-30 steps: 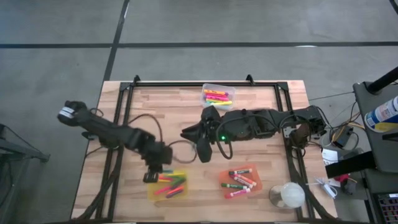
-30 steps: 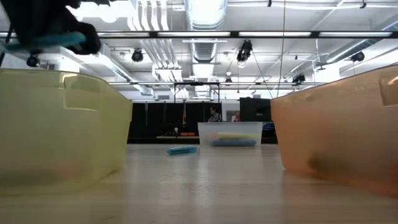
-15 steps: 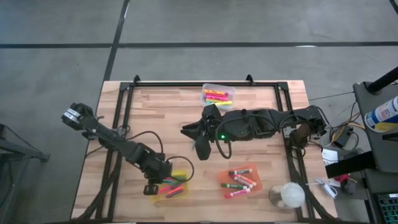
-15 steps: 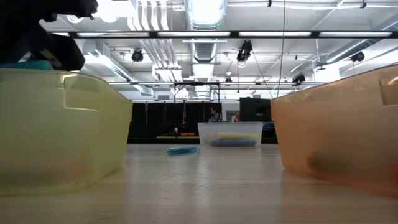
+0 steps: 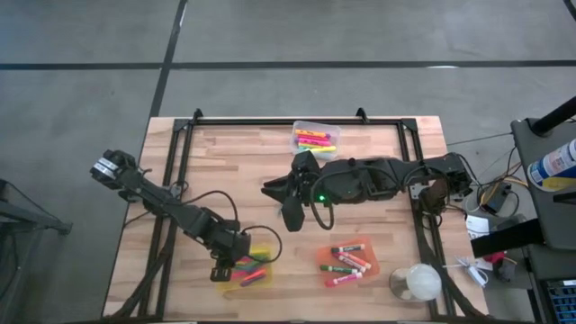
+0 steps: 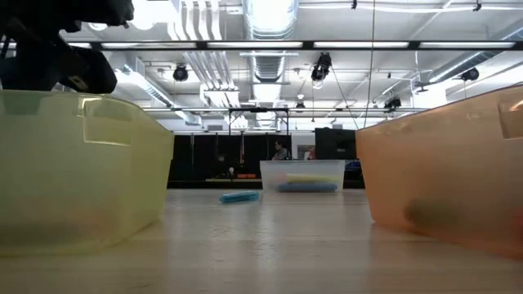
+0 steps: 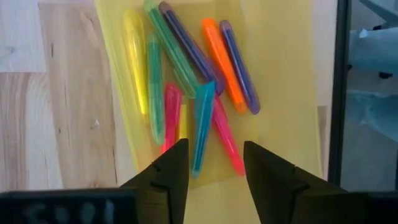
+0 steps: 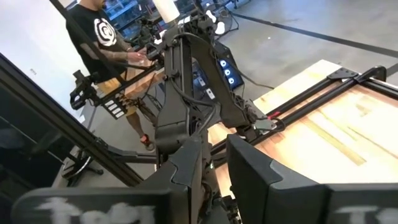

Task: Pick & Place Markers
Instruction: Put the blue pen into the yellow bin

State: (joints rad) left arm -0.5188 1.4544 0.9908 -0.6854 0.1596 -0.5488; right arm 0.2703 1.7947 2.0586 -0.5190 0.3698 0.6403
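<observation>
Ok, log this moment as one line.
left gripper: open over yellow bin | blue marker: in bin | right gripper: idle mid-table

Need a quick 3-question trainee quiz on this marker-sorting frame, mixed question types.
1. True or false: the left gripper hangs over the yellow bin with its fingers apart and nothing between them.
2. Which bin sits at the table's far edge? A) orange bin B) clear bin C) yellow bin
3. Fill in: the teal marker directly under the left gripper lies in the ___ bin.

Key: 1 true; 2 B; 3 yellow. The right gripper waits mid-table.
</observation>
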